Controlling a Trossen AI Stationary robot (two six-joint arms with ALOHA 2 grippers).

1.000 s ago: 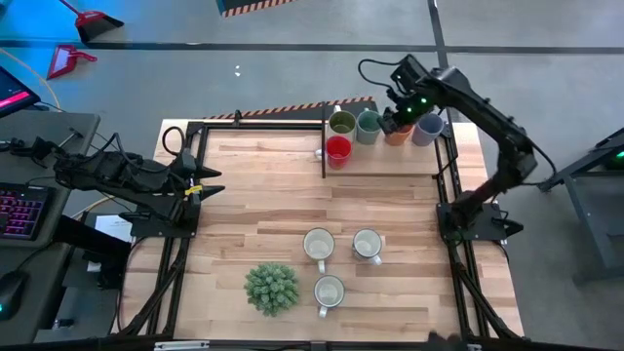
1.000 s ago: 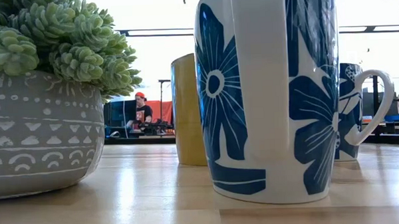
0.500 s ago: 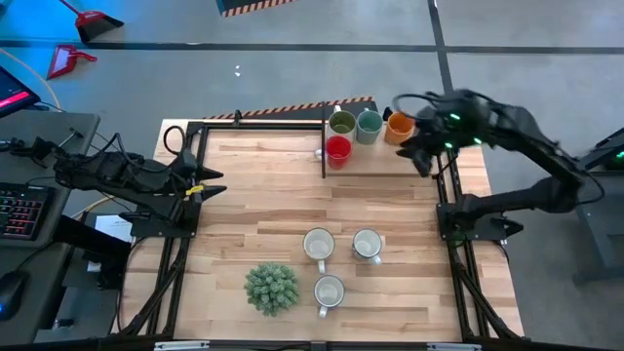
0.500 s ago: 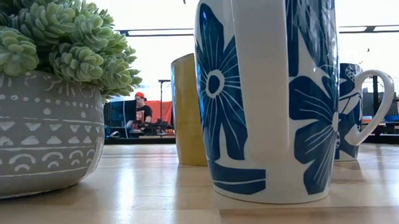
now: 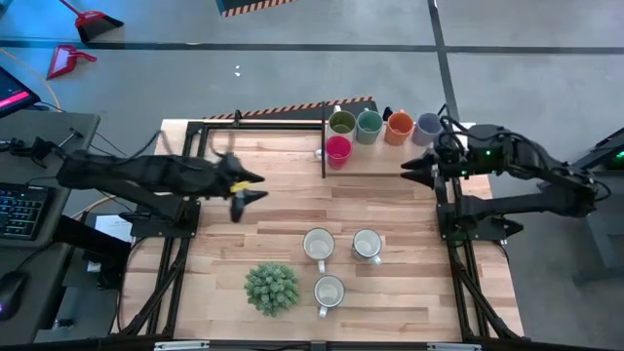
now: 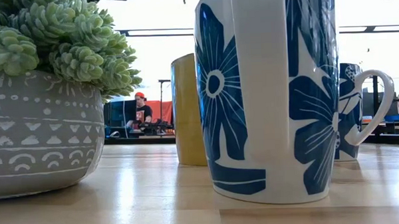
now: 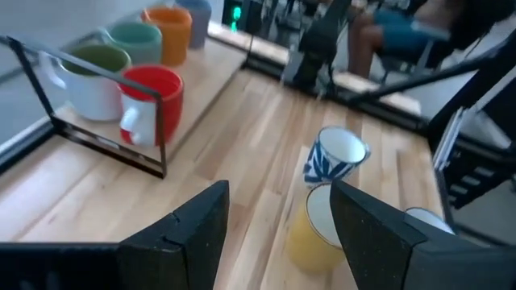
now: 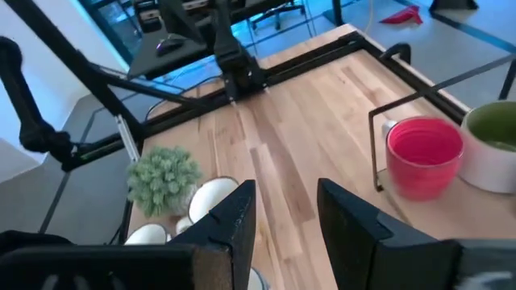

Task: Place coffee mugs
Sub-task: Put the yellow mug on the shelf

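- Near the front edge, two blue-and-white mugs (image 5: 329, 291) and a yellow one stand close beside the potted plant (image 5: 271, 289); a careless descent could topple one.
- Left gripper (image 5: 244, 191), released and empty, reaches over mid-table.
- Farthest, right gripper (image 5: 417, 167), parted and empty, could clip the blue-grey mug (image 5: 428, 128) in the shelf row.

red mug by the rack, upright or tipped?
Upright: the red mug shows its round open mouth from above and stands on its base in both wrist views.
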